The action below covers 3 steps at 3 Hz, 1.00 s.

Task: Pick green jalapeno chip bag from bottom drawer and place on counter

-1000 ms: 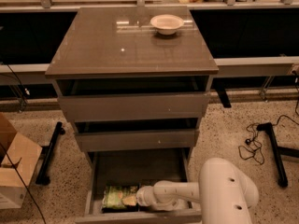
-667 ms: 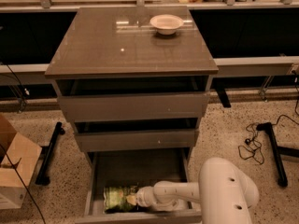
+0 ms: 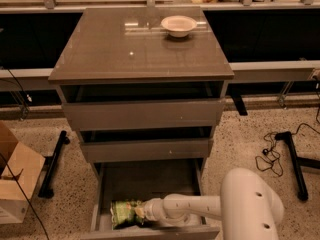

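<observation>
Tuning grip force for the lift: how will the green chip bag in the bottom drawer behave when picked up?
The chip bag looks crinkled, so it will probably crumple and flop rather than stay stiff. It seems small, so likely light. Its foil-like surface may slip at the gripper, which sits against its right end in the bottom drawer.

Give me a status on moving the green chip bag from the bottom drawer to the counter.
Done: the bottom drawer is open and the arm reaches in. In hand: the gripper is at the right end of the green jalapeno chip bag, which lies on the drawer floor. Left: lifting the bag out and setting it on the counter, near the white bowl.
</observation>
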{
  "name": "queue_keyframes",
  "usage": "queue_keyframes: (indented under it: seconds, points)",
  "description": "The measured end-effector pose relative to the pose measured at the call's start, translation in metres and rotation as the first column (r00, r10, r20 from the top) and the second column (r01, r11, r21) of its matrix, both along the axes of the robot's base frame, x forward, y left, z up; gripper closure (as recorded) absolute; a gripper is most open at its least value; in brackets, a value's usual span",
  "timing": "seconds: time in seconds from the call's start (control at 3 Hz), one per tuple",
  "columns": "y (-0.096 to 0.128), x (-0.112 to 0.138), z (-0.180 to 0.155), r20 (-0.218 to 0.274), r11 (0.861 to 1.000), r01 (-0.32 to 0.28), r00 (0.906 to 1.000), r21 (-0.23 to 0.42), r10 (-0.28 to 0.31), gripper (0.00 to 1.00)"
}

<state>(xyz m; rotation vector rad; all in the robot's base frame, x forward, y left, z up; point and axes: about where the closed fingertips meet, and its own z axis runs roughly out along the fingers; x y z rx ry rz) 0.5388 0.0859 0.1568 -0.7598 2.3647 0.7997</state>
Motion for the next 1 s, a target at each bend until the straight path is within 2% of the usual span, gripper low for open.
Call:
queue_keyframes:
  seconds: [0.33,0.67,1.0]
  points:
    - [0.009,0.014,0.077,0.161,0.998,-0.021,0.9869,0.057,0.012,1.0]
    - [0.003,0.022,0.142,0.265,0.991,-0.047,0.9642,0.127,0.012,1.0]
    - [-0.029,0.024,0.243,0.442,0.967,-0.152,0.8959,0.206,0.047,1.0]
